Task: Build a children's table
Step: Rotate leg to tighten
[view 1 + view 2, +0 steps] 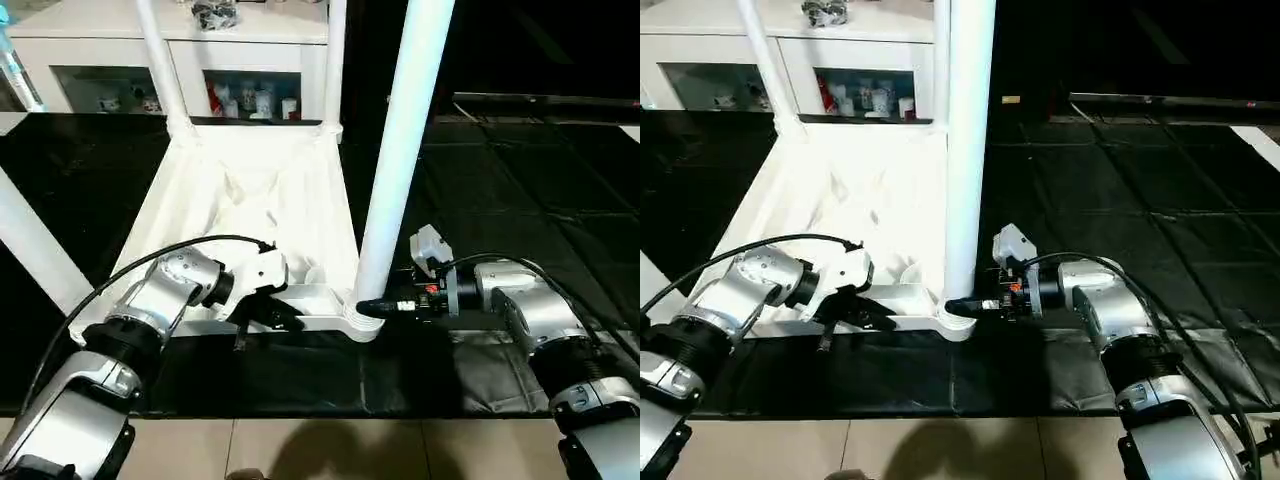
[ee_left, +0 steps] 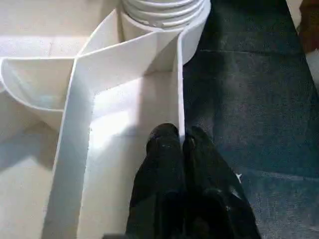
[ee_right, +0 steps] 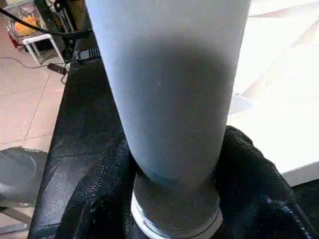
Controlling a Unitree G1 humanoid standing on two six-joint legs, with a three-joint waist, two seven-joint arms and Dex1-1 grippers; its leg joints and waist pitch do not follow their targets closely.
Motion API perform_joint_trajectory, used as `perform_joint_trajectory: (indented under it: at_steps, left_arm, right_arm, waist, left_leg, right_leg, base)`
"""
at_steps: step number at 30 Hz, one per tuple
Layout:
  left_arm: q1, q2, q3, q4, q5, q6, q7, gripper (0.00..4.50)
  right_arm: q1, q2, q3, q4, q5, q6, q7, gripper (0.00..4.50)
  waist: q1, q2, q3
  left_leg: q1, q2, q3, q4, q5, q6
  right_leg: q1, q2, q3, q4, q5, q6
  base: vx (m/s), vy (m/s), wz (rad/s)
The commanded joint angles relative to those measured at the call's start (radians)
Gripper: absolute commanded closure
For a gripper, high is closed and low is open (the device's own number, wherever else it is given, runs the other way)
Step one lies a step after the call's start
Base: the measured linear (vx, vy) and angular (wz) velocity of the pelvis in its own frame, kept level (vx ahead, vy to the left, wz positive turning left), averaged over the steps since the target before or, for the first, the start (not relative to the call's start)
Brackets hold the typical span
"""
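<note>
The children's table lies upside down on the black mat, its white top (image 1: pixel 250 190) showing the ribbed underside. Legs stand upright in its corner sockets. The near right leg (image 1: pixel 400 150) rises from its socket (image 1: pixel 360 322). My right gripper (image 1: pixel 372 308) reaches in from the right and is shut on this leg (image 3: pixel 169 89) just above the socket, with one finger (image 3: pixel 99 199) on each side. My left gripper (image 1: pixel 268 315) is shut on the thin near rim wall (image 2: pixel 180 89) of the top, left of that socket.
Other legs stand at the far left (image 1: pixel 160 60), far right (image 1: pixel 335 60) and near left (image 1: pixel 35 250) corners. A white glass-door cabinet (image 1: pixel 120 50) stands behind the table. The black mat (image 1: pixel 520 200) stretches to the right. Tiled floor (image 1: pixel 300 450) lies in front.
</note>
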Motion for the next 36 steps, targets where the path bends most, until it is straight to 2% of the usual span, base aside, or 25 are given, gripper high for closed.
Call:
perform_joint_trajectory:
  at_steps: [1,2,3,5,6,7,8,9,10,13,15,16,19,20,21,22,23,25,29,30,31,32,34,35,36]
  left_arm:
    - [-0.04,-0.062,-0.006,0.022,0.01,0.056,0.059,4.5]
    - [-0.069,-0.116,0.015,0.054,0.005,0.089,0.139,4.5]
    - [-0.074,-0.127,0.02,0.061,0.003,0.095,0.156,4.5]
    - [-0.093,-0.163,0.035,0.078,-0.004,0.12,0.202,4.5]
    - [-0.104,-0.189,0.045,0.088,-0.009,0.137,0.235,4.5]
    - [-0.113,-0.207,0.05,0.096,-0.009,0.147,0.257,4.5]
    - [-0.13,-0.238,0.059,0.112,-0.008,0.163,0.305,4.5]
    - [-0.149,-0.27,0.075,0.133,-0.01,0.18,0.365,4.5]
    - [-0.161,-0.288,0.088,0.148,-0.008,0.192,0.399,4.5]
    - [-0.197,-0.33,0.119,0.193,0.0,0.199,0.485,4.5]
    - [-0.205,-0.337,0.123,0.203,0.009,0.192,0.505,4.5]
    - [-0.208,-0.34,0.126,0.207,0.014,0.19,0.512,4.5]
    - [-0.208,-0.337,0.123,0.208,0.02,0.187,0.51,4.5]
    - [-0.204,-0.325,0.114,0.206,0.031,0.178,0.5,4.5]
    - [-0.203,-0.324,0.113,0.206,0.031,0.177,0.498,4.5]
    - [-0.199,-0.316,0.11,0.203,0.034,0.171,0.489,4.5]
    - [-0.192,-0.303,0.107,0.202,0.041,0.157,0.477,4.5]
    - [-0.182,-0.281,0.1,0.203,0.054,0.133,0.459,4.5]
    - [-0.174,-0.259,0.103,0.204,0.059,0.119,0.445,4.5]
    - [-0.171,-0.245,0.102,0.203,0.064,0.107,0.435,4.5]
    - [-0.169,-0.237,0.103,0.202,0.065,0.101,0.428,4.5]
    - [-0.167,-0.228,0.104,0.202,0.065,0.093,0.422,4.5]
    - [-0.164,-0.213,0.109,0.205,0.066,0.08,0.412,4.5]
    - [-0.16,-0.204,0.109,0.203,0.067,0.07,0.404,4.5]
    - [-0.158,-0.198,0.109,0.203,0.069,0.062,0.397,4.5]
  right_arm:
    - [0.022,0.027,-0.002,0.005,-0.021,0.03,-0.091,2.5]
    - [0.028,0.051,-0.001,0.017,-0.066,0.044,-0.218,2.5]
    - [0.029,0.057,-0.002,0.02,-0.074,0.049,-0.246,2.5]
    - [0.02,0.095,-0.03,0.027,-0.065,0.094,-0.335,2.52]
    - [0.006,0.122,-0.048,0.043,-0.063,0.127,-0.407,2.53]
    - [-0.009,0.143,-0.061,0.062,-0.063,0.144,-0.462,2.54]
    - [-0.039,0.181,-0.083,0.102,-0.064,0.167,-0.558,2.54]
    - [-0.07,0.218,-0.102,0.144,-0.059,0.172,-0.634,2.54]
    - [-0.083,0.238,-0.113,0.16,-0.058,0.172,-0.669,2.54]
    - [-0.123,0.286,-0.112,0.204,-0.098,0.15,-0.773,2.54]
    - [-0.134,0.302,-0.111,0.213,-0.109,0.145,-0.794,2.54]
    - [-0.14,0.31,-0.106,0.216,-0.126,0.132,-0.81,2.54]
    - [-0.143,0.313,-0.103,0.219,-0.135,0.127,-0.814,2.54]
    - [-0.146,0.319,-0.109,0.225,-0.13,0.128,-0.799,2.19]
    - [-0.146,0.318,-0.108,0.225,-0.131,0.127,-0.798,1.98]
    - [-0.144,0.316,-0.104,0.224,-0.135,0.117,-0.788,1.84]
    - [-0.138,0.309,-0.091,0.217,-0.144,0.094,-0.764,1.82]
    - [-0.126,0.298,-0.102,0.203,-0.137,0.069,-0.754,1.63]
    - [-0.106,0.278,-0.102,0.183,-0.155,0.019,-0.754,1.35]
    - [-0.094,0.275,-0.121,0.173,-0.157,-0.008,-0.787,1.27]
    - [-0.092,0.262,-0.11,0.169,-0.173,0.013,-0.793,1.0]
    - [-0.087,0.251,-0.107,0.159,-0.188,0.048,-0.82,0.94]
    - [-0.096,0.228,-0.079,0.158,-0.239,0.181,-0.866,0.87]
    - [-0.087,0.221,-0.083,0.14,-0.233,0.191,-0.853,0.87]
    - [-0.08,0.216,-0.088,0.128,-0.226,0.187,-0.836,0.6]
  waist:
    - [-0.009,0.009,-0.067]
    - [-0.013,0.007,-0.065]
    - [-0.014,0.006,-0.064]
    - [-0.022,0.006,-0.063]
    - [-0.027,0.012,-0.061]
    - [-0.034,0.009,-0.059]
    - [-0.046,0.01,-0.06]
    - [-0.057,0.015,-0.06]
    - [-0.067,0.01,-0.061]
    - [-0.075,0.011,-0.062]
    - [-0.081,0.009,-0.066]
    - [-0.081,0.002,-0.068]
    - [-0.08,0.006,-0.072]
    - [-0.079,0.007,-0.075]
    - [-0.079,0.007,-0.072]
    - [-0.08,-0.004,-0.07]
    - [-0.078,0.003,-0.07]
    - [-0.078,0.004,-0.068]
    - [-0.076,0.006,-0.069]
    - [-0.075,0.007,-0.071]
    - [-0.076,0.003,-0.07]
    - [-0.075,0.006,-0.071]
    - [-0.077,0.007,-0.069]
    - [-0.077,0.006,-0.069]
    - [-0.075,0.006,-0.07]
  left_leg:
    - [0.014,0.03,-0.003,-0.07,-0.224,0.02]
    - [0.014,0.027,-0.004,-0.07,-0.232,0.01]
    - [0.013,0.026,-0.005,-0.072,-0.234,0.005]
    - [0.005,0.023,-0.012,-0.075,-0.247,-0.001]
    - [0.008,0.02,-0.013,-0.076,-0.264,-0.002]
    - [0.009,0.018,-0.012,-0.075,-0.275,0.0]
    - [0.011,0.016,-0.014,-0.075,-0.285,-0.003]
    - [0.009,0.014,-0.017,-0.074,-0.289,-0.013]
    - [0.005,0.01,-0.019,-0.073,-0.289,-0.012]
    - [0.005,0.008,-0.018,-0.071,-0.274,0.002]
    - [0.004,0.008,-0.015,-0.07,-0.25,0.018]
    - [0.002,0.011,-0.013,-0.07,-0.229,0.028]
    - [-0.003,0.012,-0.012,-0.068,-0.184,0.041]
    - [-0.006,0.013,-0.012,-0.067,-0.156,0.048]
    - [-0.007,0.013,-0.01,-0.067,-0.152,0.057]
    - [-0.007,0.013,-0.008,-0.067,-0.158,0.061]
    - [-0.006,0.013,-0.009,-0.066,-0.168,0.061]
    - [-0.004,0.015,-0.009,-0.069,-0.181,0.059]
    - [-0.002,0.018,-0.009,-0.07,-0.186,0.056]
    - [-0.002,0.02,-0.009,-0.071,-0.175,0.053]
    - [-0.003,0.019,-0.009,-0.071,-0.175,0.052]
    - [-0.003,0.019,-0.009,-0.071,-0.168,0.053]
    - [-0.002,0.019,-0.01,-0.073,-0.166,0.048]
    - [-0.002,0.018,-0.009,-0.073,-0.166,0.046]
    - [-0.002,0.02,-0.009,-0.073,-0.171,0.046]
  right_leg:
    - [0.044,-0.072,0.056,-0.086,-0.3,-0.181]
    - [0.045,-0.073,0.056,-0.086,-0.316,-0.18]
    - [0.047,-0.073,0.055,-0.089,-0.33,-0.175]
    - [0.056,-0.076,0.049,-0.096,-0.406,-0.137]
    - [0.054,-0.078,0.046,-0.105,-0.453,-0.118]
    - [0.051,-0.076,0.045,-0.11,-0.47,-0.113]
    - [0.052,-0.076,0.044,-0.113,-0.489,-0.108]
    - [0.05,-0.076,0.041,-0.111,-0.493,-0.111]
    - [0.057,-0.074,0.036,-0.115,-0.505,-0.1]
    - [0.055,-0.074,0.036,-0.118,-0.487,-0.101]
    - [0.056,-0.071,0.04,-0.113,-0.423,-0.121]
    - [0.056,-0.072,0.043,-0.107,-0.377,-0.139]
    - [0.062,-0.071,0.046,-0.095,-0.29,-0.169]
    - [0.063,-0.071,0.047,-0.088,-0.236,-0.185]
    - [0.063,-0.071,0.046,-0.088,-0.225,-0.191]
    - [0.062,-0.07,0.046,-0.091,-0.237,-0.189]
    - [0.061,-0.074,0.045,-0.093,-0.27,-0.185]
    - [0.059,-0.074,0.047,-0.097,-0.302,-0.173]
    - [0.057,-0.075,0.048,-0.097,-0.296,-0.172]
    - [0.057,-0.076,0.05,-0.091,-0.259,-0.181]
    - [0.057,-0.074,0.051,-0.09,-0.25,-0.185]
    - [0.058,-0.072,0.05,-0.087,-0.232,-0.195]
    - [0.058,-0.068,0.051,-0.085,-0.219,-0.201]
    - [0.059,-0.069,0.051,-0.085,-0.217,-0.203]
    - [0.06,-0.074,0.053,-0.084,-0.217,-0.199]
  base:
    - [0.0,0.0,0.0]
    - [0.0,0.0,0.0]
    - [0.0,0.0,0.0]
    - [0.0,0.0,0.0]
    - [0.0,0.0,0.0]
    - [0.0,0.0,0.0]
    - [0.0,0.0,0.0]
    - [0.0,0.0,0.0]
    - [0.0,0.0,0.0]
    - [0.0,0.0,0.0]
    - [0.0,0.0,0.0]
    - [0.0,0.0,0.0]
    - [0.0,0.0,0.0]
    - [0.0,0.0,0.0]
    - [0.0,0.0,0.0]
    - [0.0,0.0,0.0]
    - [0.0,0.0,0.0]
    - [0.0,0.0,0.0]
    - [0.0,0.0,0.0]
    - [0.0,0.0,0.0]
    - [0.0,0.0,0.0]
    - [0.0,0.0,0.0]
    - [0.0,0.0,0.0]
    - [0.0,0.0,0.0]
    - [0.0,0.0,0.0]
